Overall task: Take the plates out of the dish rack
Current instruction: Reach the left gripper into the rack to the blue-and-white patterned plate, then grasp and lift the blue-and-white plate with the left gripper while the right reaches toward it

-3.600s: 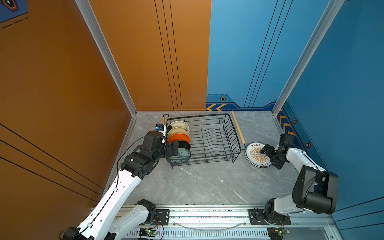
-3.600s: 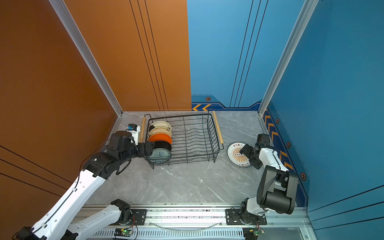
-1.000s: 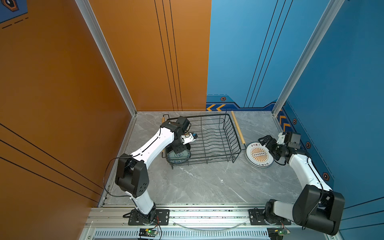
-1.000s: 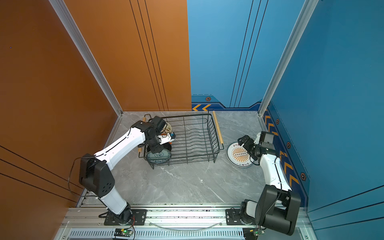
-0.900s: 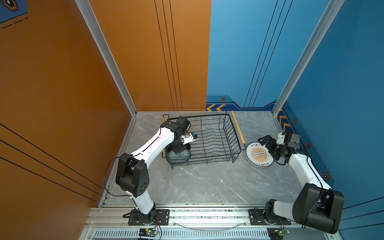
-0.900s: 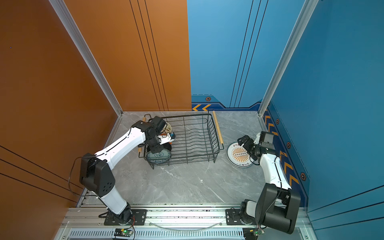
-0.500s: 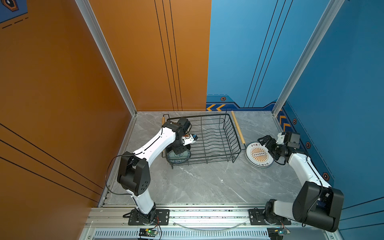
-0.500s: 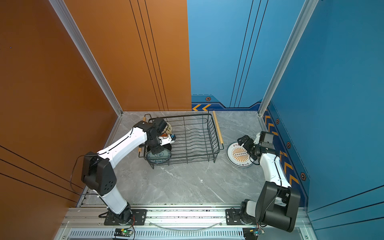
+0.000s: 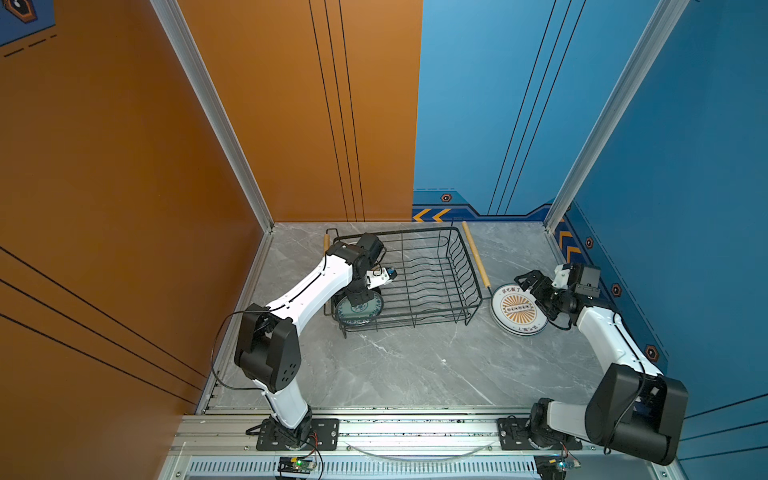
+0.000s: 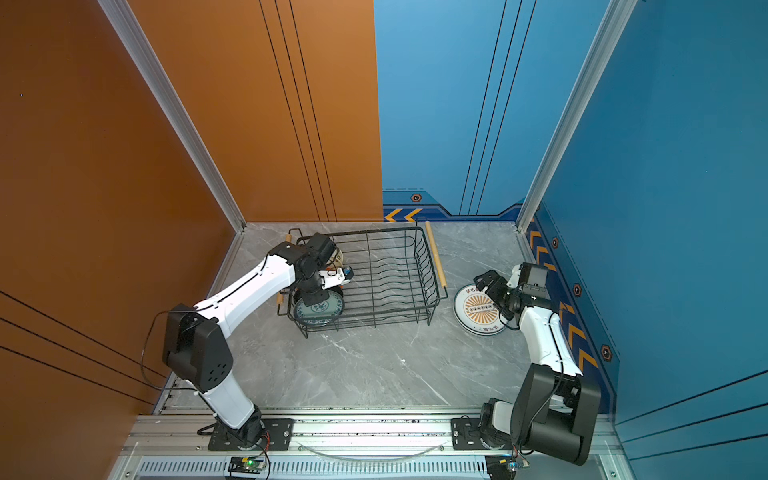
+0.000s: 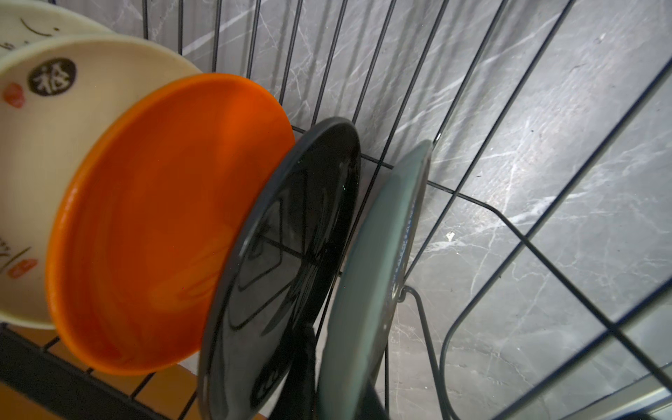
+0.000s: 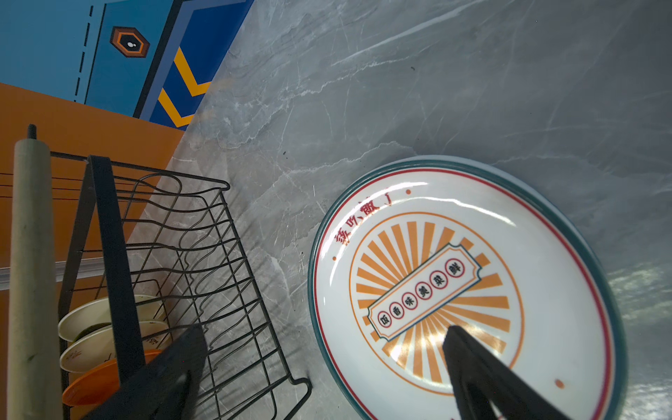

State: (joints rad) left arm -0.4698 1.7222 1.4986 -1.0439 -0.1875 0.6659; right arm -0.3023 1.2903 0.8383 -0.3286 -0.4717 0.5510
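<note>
Plates (image 11: 163, 218): five in dish rack (image 9: 415, 229), a stack on counter (image 9: 395, 365), 3 o'clock; left gripper (image 9: 359, 298) clamps teal plate (image 11: 378, 254), right gripper (image 9: 531, 283) released.

White arm links (image 9: 299, 291), black boxy joints (image 9: 270, 357), thin black cable (image 9: 212, 357) looping, black base plates (image 9: 326, 432)

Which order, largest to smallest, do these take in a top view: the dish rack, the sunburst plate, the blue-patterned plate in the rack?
1. dish rack, by far.
2. sunburst plate, lying flat.
3. blue-patterned plate, slightly smaller; it stands tilted and partly hidden, so this gap is unsure.
</note>
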